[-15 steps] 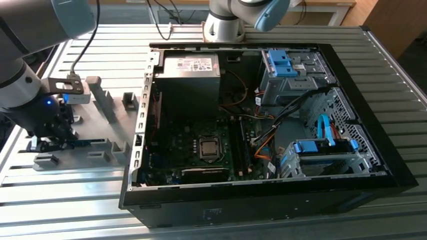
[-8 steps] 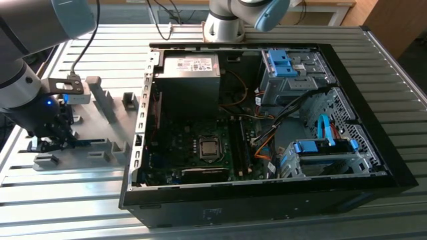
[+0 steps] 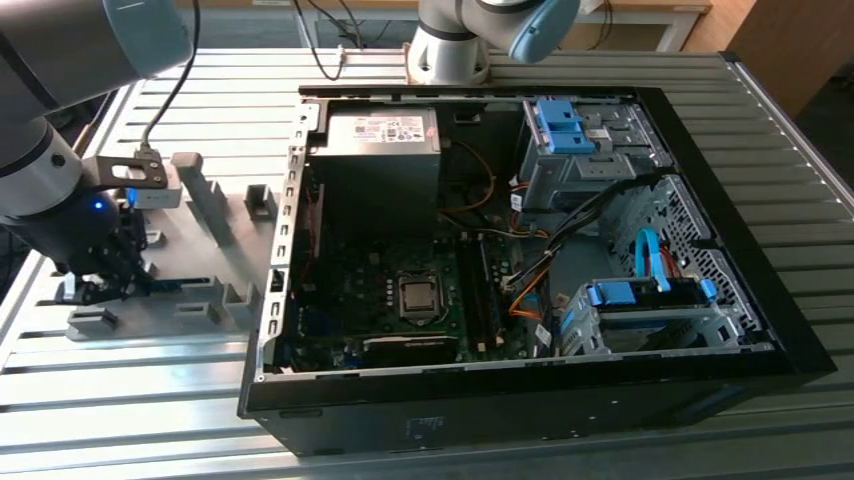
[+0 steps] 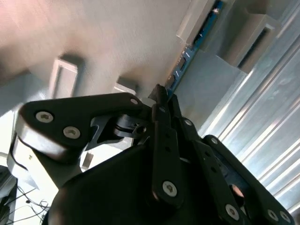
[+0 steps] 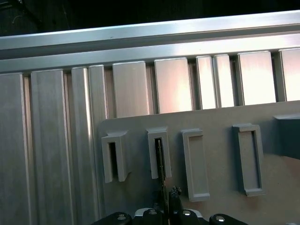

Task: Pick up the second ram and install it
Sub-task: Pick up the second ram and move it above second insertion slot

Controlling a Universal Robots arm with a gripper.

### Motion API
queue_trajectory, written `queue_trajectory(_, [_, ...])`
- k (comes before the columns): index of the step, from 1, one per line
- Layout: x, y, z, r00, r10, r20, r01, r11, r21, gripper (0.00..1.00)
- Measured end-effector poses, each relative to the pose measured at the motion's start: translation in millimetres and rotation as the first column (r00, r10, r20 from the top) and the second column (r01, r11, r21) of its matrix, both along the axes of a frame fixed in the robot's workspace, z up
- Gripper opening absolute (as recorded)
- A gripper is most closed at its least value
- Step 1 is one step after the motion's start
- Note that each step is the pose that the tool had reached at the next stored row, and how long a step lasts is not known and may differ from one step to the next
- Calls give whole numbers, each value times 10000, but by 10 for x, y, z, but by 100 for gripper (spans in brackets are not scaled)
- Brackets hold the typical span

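The second ram (image 4: 185, 61) is a thin blue-green stick. Seen edge-on, the second ram (image 5: 160, 161) stands in a slot of a grey holder block (image 5: 158, 152). My gripper (image 4: 164, 96) has its black fingers slightly open around the stick's near end. In the first wrist view my gripper (image 5: 165, 201) sits just below that slot with the stick running between the fingertips. In the exterior view my gripper (image 3: 100, 285) hangs low over the grey holder plate (image 3: 174, 265) at the exterior view's left, well apart from the open PC case (image 3: 534, 400).
Several grey holder blocks (image 3: 198, 310) and a tall upright block (image 3: 200, 200) stand on the plate around the gripper. Empty slots (image 5: 196, 161) lie beside the occupied one. The black motherboard slots (image 3: 481, 290) lie inside the case among cables. The table is ribbed aluminium (image 5: 56, 140).
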State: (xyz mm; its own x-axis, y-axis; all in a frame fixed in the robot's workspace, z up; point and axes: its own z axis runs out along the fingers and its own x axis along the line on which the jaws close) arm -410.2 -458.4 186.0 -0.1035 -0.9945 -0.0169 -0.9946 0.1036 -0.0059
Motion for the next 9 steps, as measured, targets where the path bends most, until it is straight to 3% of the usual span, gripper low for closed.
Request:
queue_trajectory(6, [0, 0, 0, 10000, -1, 1, 1, 10000, -1, 14])
queue_trajectory(9, [-3, -24, -1, 9986, 534, 0, -534, 9986, -1, 14])
